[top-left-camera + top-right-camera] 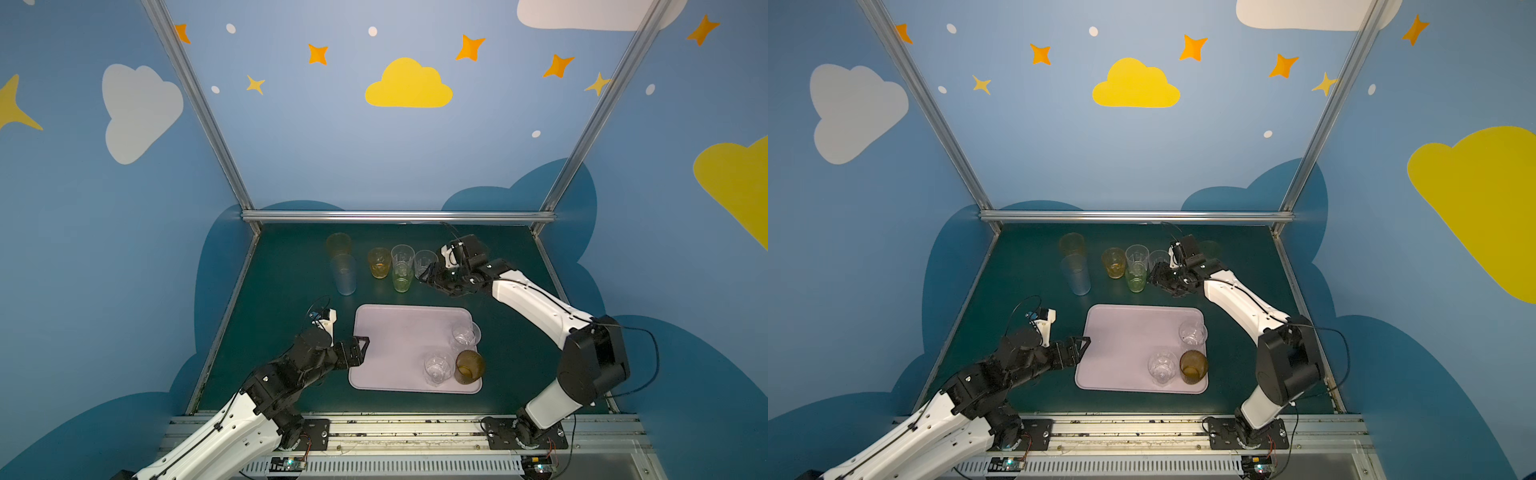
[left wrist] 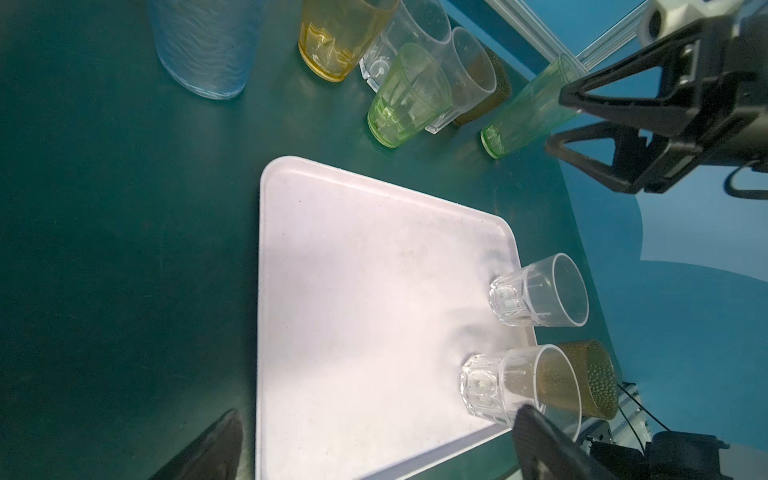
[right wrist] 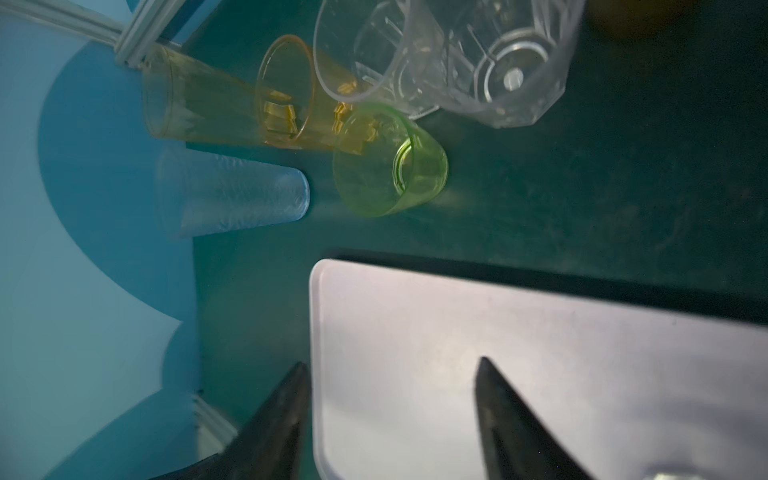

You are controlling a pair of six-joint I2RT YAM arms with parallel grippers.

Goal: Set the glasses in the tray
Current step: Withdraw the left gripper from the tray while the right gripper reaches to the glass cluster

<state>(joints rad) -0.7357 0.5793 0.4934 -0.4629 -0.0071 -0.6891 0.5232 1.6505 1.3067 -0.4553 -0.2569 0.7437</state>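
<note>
Well, blue cloud-painted walls enclose a green worktop; the left tool gapes empty at the left rim of the lilac tray, which carries three glasses at its right end. Behind it, the right tool, partly open and empty, hangs beside a clear tumbler, its arm mostly hiding the tall green tumbler from above.

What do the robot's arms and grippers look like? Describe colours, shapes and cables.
The left arm and right arm have white shells, black joints and black cables. The left gripper and right gripper are black, with triangular open-frame fingers.
</note>
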